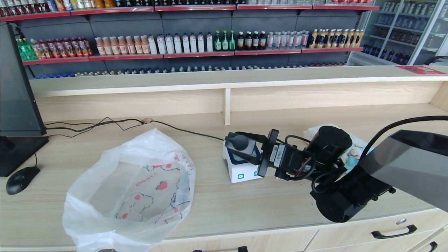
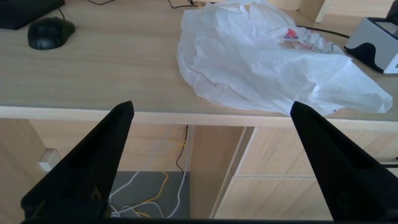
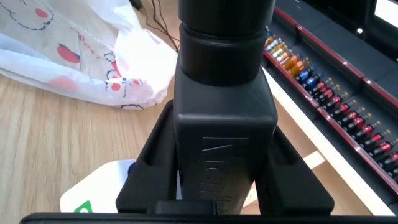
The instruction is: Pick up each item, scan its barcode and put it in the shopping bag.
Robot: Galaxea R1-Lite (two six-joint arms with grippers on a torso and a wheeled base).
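My right gripper [image 1: 254, 151] is shut on a black bottle-like item, held at the white barcode scanner in the middle of the counter. In the right wrist view the item's body [image 3: 221, 143] fills the space between the fingers [image 3: 148, 163]. The white plastic shopping bag [image 1: 133, 189] lies open at the front left with a red print on it. A white and teal package [image 1: 354, 151] lies behind my right arm, mostly hidden. My left gripper [image 2: 211, 168] hangs open and holds nothing, above and just past the counter's front edge, facing the bag [image 2: 267, 56].
A monitor [image 1: 15, 91] and a black mouse [image 1: 21, 179] stand at the far left, with cables [image 1: 105, 123] running along the back of the counter. A raised wooden ledge [image 1: 227, 82] borders the back. Drawers [image 1: 392, 231] sit under the front right.
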